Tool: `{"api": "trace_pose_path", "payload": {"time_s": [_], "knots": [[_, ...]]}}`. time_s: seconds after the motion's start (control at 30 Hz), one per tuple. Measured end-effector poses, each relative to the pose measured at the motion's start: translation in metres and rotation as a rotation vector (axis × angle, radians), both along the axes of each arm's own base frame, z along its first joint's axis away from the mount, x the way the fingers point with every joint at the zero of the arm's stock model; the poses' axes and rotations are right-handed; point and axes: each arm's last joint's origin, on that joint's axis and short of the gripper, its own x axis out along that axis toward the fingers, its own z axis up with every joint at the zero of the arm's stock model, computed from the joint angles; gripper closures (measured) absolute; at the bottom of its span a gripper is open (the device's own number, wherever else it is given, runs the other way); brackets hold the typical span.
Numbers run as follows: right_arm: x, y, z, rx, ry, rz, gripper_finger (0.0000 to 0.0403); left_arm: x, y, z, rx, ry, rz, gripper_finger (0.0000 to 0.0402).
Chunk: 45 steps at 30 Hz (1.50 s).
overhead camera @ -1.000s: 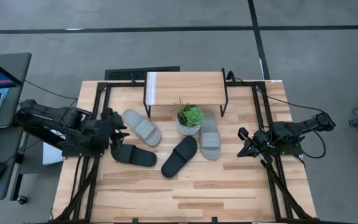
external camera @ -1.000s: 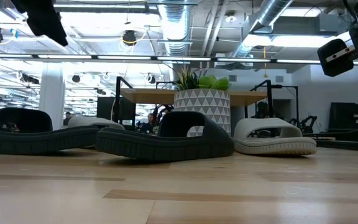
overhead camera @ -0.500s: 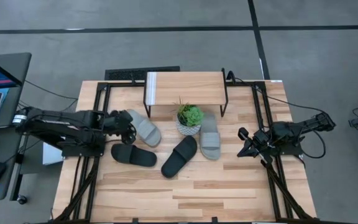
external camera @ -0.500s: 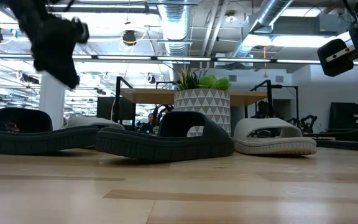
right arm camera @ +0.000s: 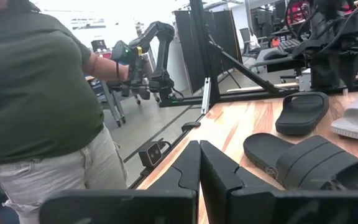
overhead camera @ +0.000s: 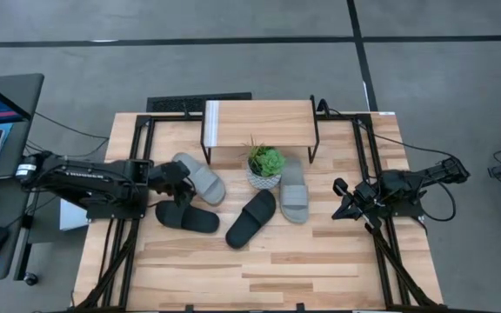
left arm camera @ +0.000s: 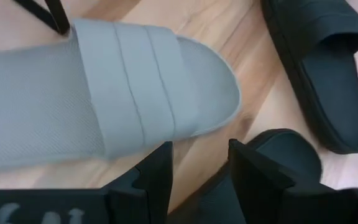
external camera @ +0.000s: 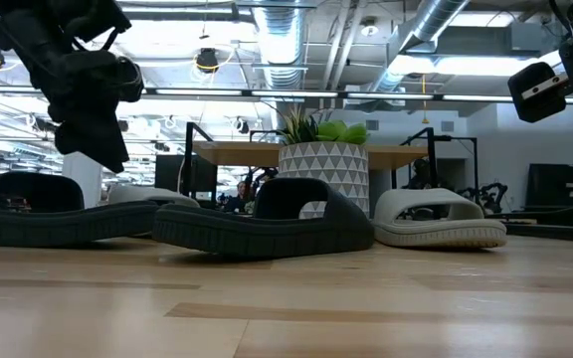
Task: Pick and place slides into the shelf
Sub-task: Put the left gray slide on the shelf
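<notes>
Left gripper (overhead camera: 181, 178) over the slides, nothing held

Landmark is the potted plant (overhead camera: 265, 165). Left fingers (left arm camera: 157, 177) partly apart, empty, above the gap between grey slide (overhead camera: 198, 178) and black slide (overhead camera: 187, 217), both left of plant. Second black slide (overhead camera: 251, 218) in front of it, second grey slide (overhead camera: 294, 189) just right. Shelf (overhead camera: 259, 123) behind it. Right gripper (overhead camera: 341, 207) closed, empty, well right.

My left gripper (overhead camera: 179, 178) is black. Right by it lies a light grey slide (overhead camera: 199, 178) with lines pressed across its strap. A black slide (overhead camera: 187, 216) sits just below it. Farther off are another black slide (overhead camera: 251, 218) and another grey slide (overhead camera: 294, 190). The plant pot (overhead camera: 264, 180) is white with a grey triangle pattern, and its leaves are green. The shelf (overhead camera: 259, 121) is pale wood with black legs.
</notes>
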Motion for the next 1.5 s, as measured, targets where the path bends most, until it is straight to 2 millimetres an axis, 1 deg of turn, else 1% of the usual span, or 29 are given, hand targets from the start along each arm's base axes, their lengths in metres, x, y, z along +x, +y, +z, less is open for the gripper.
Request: {"api": "trace_pose_path", "payload": {"time_s": [0.27,0.5,0.7,0.93,1.03,1.13,1.23,1.5], "knots": [[0.000,0.000,0.000,0.000,0.000,0.000,0.0403,-0.001,0.000,-0.001,0.113,0.029,-0.125,0.0260],[0.000,0.000,0.000,0.000,-0.001,0.000,0.0403,-0.004,0.003,-0.003,0.224,0.086,-0.099,0.0260],[0.000,0.000,0.000,0.000,0.000,0.000,0.0403,-0.003,0.004,-0.002,0.256,0.078,-0.115,0.0260],[0.000,0.000,0.000,0.000,0.000,0.000,0.0403,-0.004,0.008,-0.002,0.334,0.105,-0.042,0.0260],[0.000,0.000,0.000,0.000,0.000,0.001,0.0403,-0.006,0.012,-0.003,0.318,0.124,-0.018,0.0260],[0.000,0.000,0.000,0.000,0.000,0.000,0.0403,-0.008,0.017,-0.004,0.254,0.127,-0.013,0.0260],[0.000,0.000,0.000,0.000,0.000,0.000,0.0403,-0.007,0.022,-0.003,0.196,0.105,-0.020,0.0260],[0.000,0.000,0.000,0.000,-0.001,0.000,0.0403,-0.008,0.037,-0.001,0.136,0.051,-0.032,0.0260]]}}
